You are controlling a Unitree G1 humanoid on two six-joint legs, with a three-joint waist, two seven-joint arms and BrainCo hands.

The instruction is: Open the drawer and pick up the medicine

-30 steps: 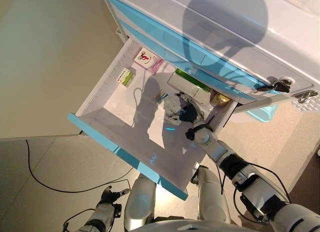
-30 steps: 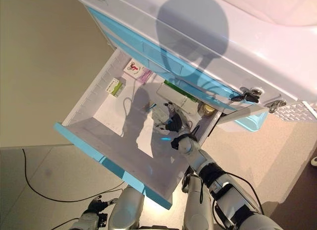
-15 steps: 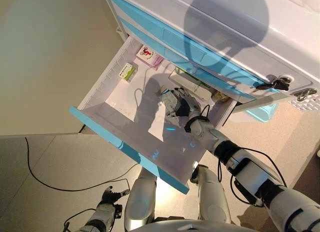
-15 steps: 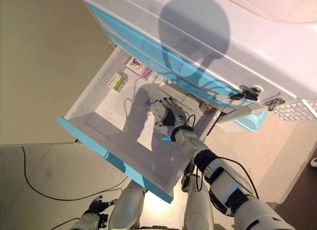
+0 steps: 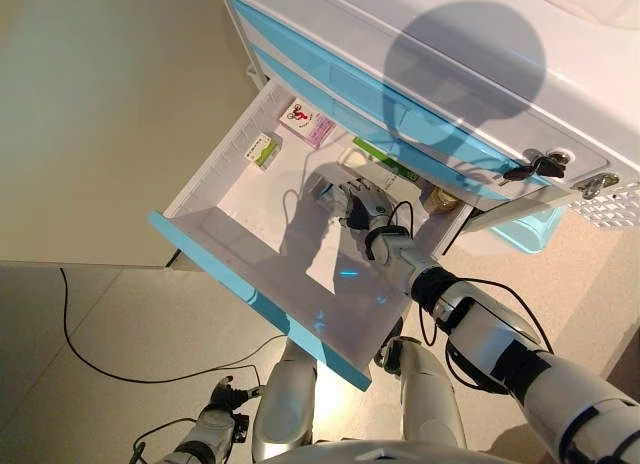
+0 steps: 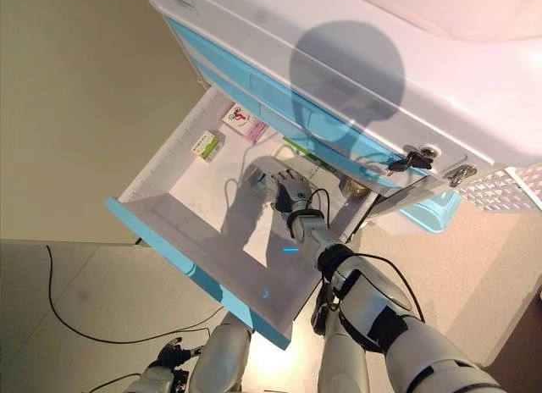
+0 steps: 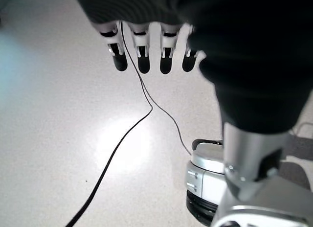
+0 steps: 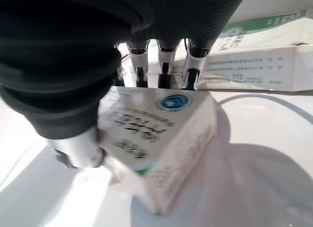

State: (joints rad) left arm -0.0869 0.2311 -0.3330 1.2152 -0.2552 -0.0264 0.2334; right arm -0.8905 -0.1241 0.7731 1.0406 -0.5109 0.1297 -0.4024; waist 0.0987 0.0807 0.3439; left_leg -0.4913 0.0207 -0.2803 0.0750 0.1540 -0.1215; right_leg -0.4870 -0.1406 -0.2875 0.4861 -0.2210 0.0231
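Down by the floor the left hand (image 7: 146, 51) hangs with straight, relaxed fingers. Inside the open drawer (image 5: 250, 294) the right hand (image 5: 362, 206) curls round a white medicine box (image 8: 156, 134) — beyond its fingers lies a long green-and-white box (image 8: 254, 56).

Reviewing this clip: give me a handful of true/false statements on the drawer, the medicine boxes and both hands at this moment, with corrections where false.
1. The drawer with the blue front is pulled open. True.
2. The right hand is curled round a white medicine box inside the drawer. True.
3. The left hand is also in the drawer, helping hold the box. False: it hangs low over the floor, fingers straight, holding nothing.
4. The pink-and-white box sits in the right hand. False: it lies at the back of the drawer, apart from the hand.
5. A small green-and-white box lies near the drawer's left wall. True.
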